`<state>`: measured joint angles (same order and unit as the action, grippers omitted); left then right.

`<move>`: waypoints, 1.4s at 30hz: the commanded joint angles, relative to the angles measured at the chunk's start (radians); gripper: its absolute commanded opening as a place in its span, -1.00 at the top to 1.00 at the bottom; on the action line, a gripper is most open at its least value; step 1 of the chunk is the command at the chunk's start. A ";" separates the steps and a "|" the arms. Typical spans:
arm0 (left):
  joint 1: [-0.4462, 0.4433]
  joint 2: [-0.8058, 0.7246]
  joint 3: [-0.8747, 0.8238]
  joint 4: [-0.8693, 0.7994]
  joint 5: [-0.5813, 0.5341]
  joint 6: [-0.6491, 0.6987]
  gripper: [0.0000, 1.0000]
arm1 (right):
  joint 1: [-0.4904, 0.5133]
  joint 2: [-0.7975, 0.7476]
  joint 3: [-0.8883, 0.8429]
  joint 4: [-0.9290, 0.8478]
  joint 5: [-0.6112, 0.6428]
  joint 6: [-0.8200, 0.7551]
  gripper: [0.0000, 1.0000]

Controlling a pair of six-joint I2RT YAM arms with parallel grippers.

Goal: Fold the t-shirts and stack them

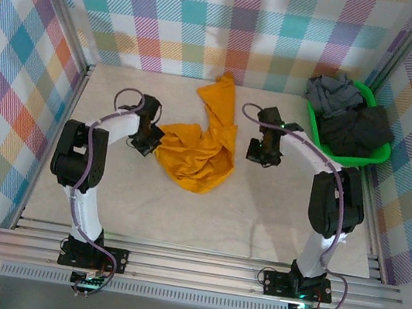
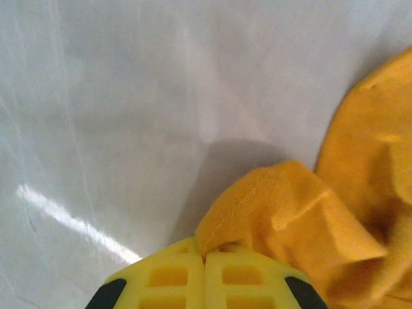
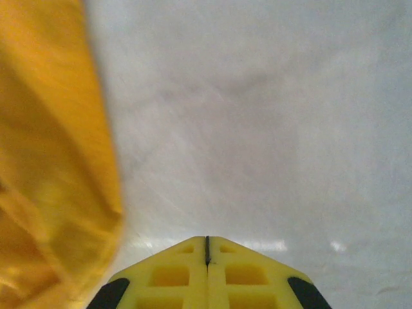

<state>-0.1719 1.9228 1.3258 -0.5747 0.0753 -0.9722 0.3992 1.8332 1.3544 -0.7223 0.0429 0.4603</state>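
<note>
Firmly closed, the left pincer pinches the orange t-shirt, which lies beside the empty, closed right pincer.

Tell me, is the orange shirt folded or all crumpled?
Crumpled, not folded. The orange t-shirt lies bunched in uneven wrinkles on the table, one long end trailing off.

Orange t-shirt blurred, cut off at left edge; hem corner hidden between left tool tips.
</note>
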 commanded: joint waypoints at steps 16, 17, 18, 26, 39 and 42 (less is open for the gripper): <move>0.015 0.059 0.425 -0.245 -0.173 0.170 -0.15 | 0.001 -0.132 -0.042 0.008 -0.240 0.100 0.90; -0.020 0.047 0.399 -0.217 -0.121 0.157 -0.05 | 0.000 -0.134 -0.035 0.007 -0.246 0.095 0.89; -0.052 0.042 0.373 -0.184 -0.070 0.153 -0.03 | -0.001 -0.132 -0.029 0.006 -0.253 0.088 0.87; -0.132 0.235 0.468 -0.162 0.101 0.259 -0.02 | -0.032 -0.132 -0.015 0.015 -0.294 0.064 0.82; -0.160 0.280 0.483 -0.139 0.056 0.325 0.53 | -0.054 -0.151 -0.040 0.031 -0.316 0.075 0.81; -0.187 0.235 0.458 -0.130 0.055 0.328 0.88 | -0.056 -0.145 -0.034 0.033 -0.313 0.075 0.81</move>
<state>-0.3244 2.2295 1.8072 -0.7166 0.1299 -0.6632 0.3500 1.7088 1.3148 -0.6964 -0.2523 0.5388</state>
